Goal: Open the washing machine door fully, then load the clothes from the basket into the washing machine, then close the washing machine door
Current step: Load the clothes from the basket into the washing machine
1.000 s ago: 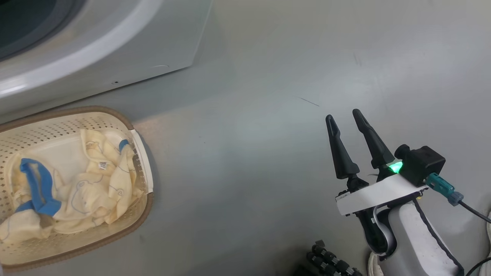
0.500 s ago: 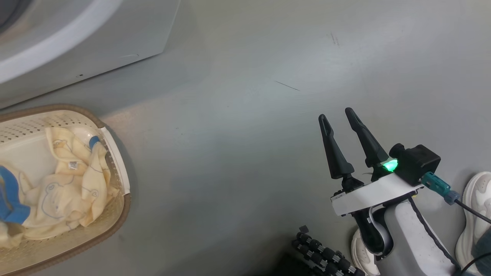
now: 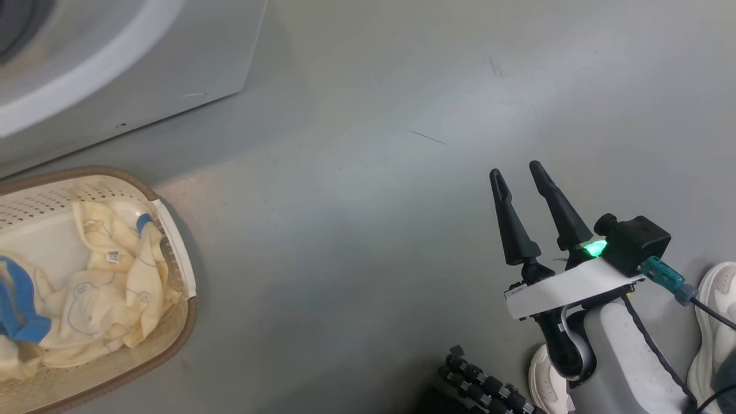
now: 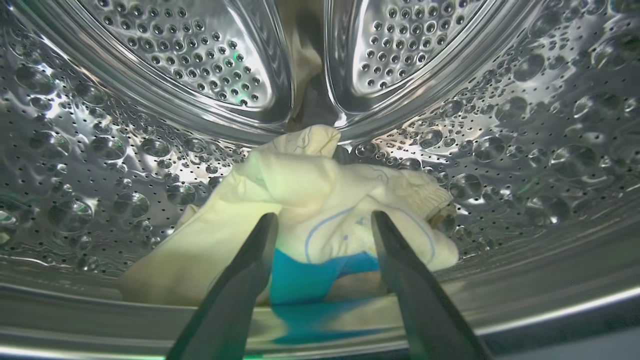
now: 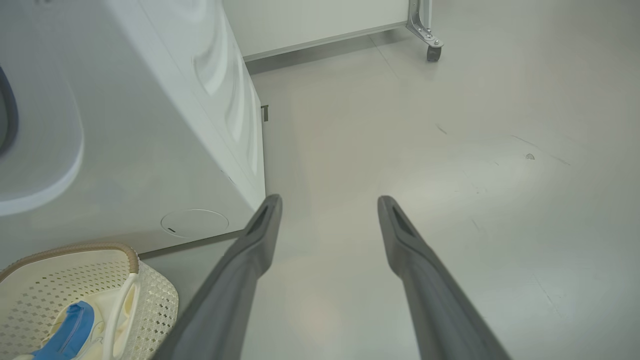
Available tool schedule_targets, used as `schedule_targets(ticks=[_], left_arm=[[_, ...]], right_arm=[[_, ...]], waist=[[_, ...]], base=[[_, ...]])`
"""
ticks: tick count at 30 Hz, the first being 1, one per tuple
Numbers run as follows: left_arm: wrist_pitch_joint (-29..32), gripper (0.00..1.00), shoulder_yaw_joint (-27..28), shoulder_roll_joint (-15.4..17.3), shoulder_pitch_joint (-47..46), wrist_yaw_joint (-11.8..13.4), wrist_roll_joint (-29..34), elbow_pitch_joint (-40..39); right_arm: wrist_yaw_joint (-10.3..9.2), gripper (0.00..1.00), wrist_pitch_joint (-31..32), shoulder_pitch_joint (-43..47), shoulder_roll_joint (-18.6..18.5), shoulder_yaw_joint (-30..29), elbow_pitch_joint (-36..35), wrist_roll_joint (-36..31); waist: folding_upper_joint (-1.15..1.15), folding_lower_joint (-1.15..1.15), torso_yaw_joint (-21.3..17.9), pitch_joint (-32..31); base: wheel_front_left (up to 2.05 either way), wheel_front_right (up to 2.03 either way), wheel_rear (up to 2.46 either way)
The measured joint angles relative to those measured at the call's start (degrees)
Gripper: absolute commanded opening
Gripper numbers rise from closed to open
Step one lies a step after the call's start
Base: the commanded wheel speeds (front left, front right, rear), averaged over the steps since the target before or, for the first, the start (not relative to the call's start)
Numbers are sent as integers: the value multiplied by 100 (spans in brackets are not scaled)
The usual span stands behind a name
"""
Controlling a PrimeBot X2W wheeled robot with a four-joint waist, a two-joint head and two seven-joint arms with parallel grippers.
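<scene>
"Left wrist view: our left gripper (image 4: 324, 215) stands parted over a pale cream-yellow garment with a blue band (image 4: 300, 190), lying at the front lip of the perforated steel drum (image 4: 125, 150). Could it snag and slide out as we withdraw?"

"We think so. More clothes (image 3: 92, 287) sit lower left in the cream perforated basket (image 3: 52, 198); our right gripper (image 3: 515, 168) gapes empty above smooth grey floor (image 3: 356, 241), white shoes (image 3: 713, 299) nearby."
</scene>
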Motion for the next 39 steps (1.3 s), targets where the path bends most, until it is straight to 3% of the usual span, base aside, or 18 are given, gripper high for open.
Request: schedule_targets(ticks=[9,18,34,39], left_arm=[[-446,100,79,-468,18,261,-116,191],[-875,100,25,-1085,548,287,-265,516],[-1073,100,-93,-2014,1913,62,-470,553],[-1073,100,-134,-2070,2490,-82,-537,241]], right_arm=[[0,100,0,-1,0,-242,56,-16],[0,100,0,-8,-3,-475,103,-144],[0,100,0,165,-53,-996,265,-390],[0,100,0,388,-90,-1034,305,-458]], waist=[[0,0,193,-256],[0,0,514,-676],[0,0,1283,-1665],[0,0,1499,-2040]], base=[[0,0,0],[0,0,0],[0,0,0],[0,0,0]])
